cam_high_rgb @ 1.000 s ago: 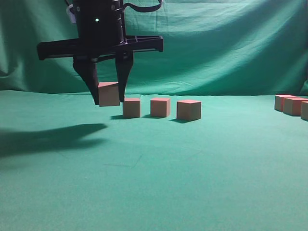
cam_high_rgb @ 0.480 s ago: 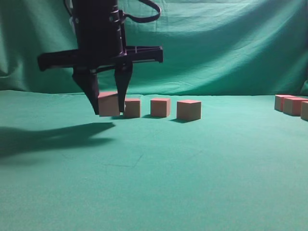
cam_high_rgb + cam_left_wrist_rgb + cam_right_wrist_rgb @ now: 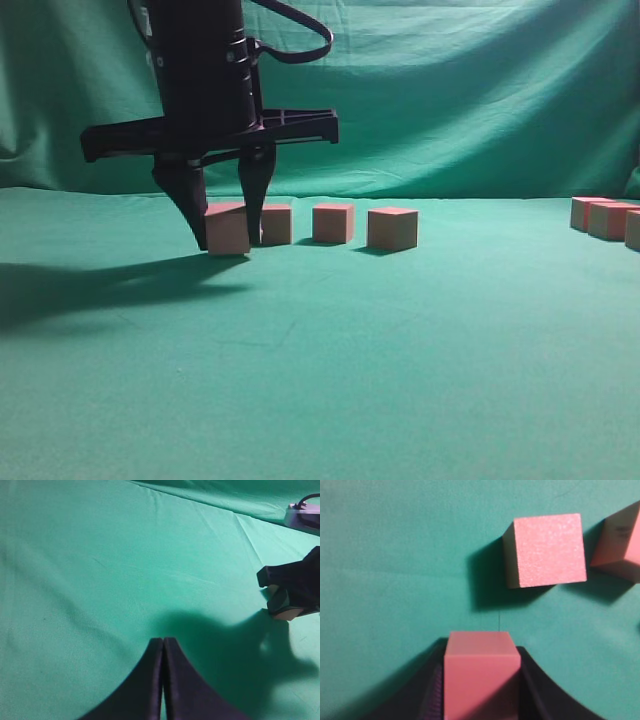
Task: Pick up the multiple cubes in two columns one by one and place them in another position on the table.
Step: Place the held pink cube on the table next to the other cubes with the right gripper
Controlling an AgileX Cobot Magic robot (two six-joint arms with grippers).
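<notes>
My right gripper (image 3: 228,243) reaches down at the left of the exterior view, shut on a pink-topped cube (image 3: 227,229) whose underside is at the level of the green table (image 3: 400,350). The right wrist view shows this cube (image 3: 479,672) squeezed between the dark fingers (image 3: 535,690). Beyond it stands a row of three cubes (image 3: 276,224), (image 3: 333,222), (image 3: 392,228); the nearest (image 3: 547,550) lies just ahead of the held one, with a gap between. My left gripper (image 3: 163,640) hangs shut and empty over bare cloth, off to the side of the right gripper (image 3: 292,587).
More cubes (image 3: 612,220) sit in a cluster at the far right edge of the table. A wrinkled green backdrop (image 3: 450,100) hangs behind. The arm's shadow (image 3: 100,285) falls on the cloth at the left. A further cube (image 3: 620,545) shows at the right wrist view's right edge.
The right gripper has come down with the cube, from hanging a little above the cloth to table level, just in front of the row's left end. Its grip is unchanged.
</notes>
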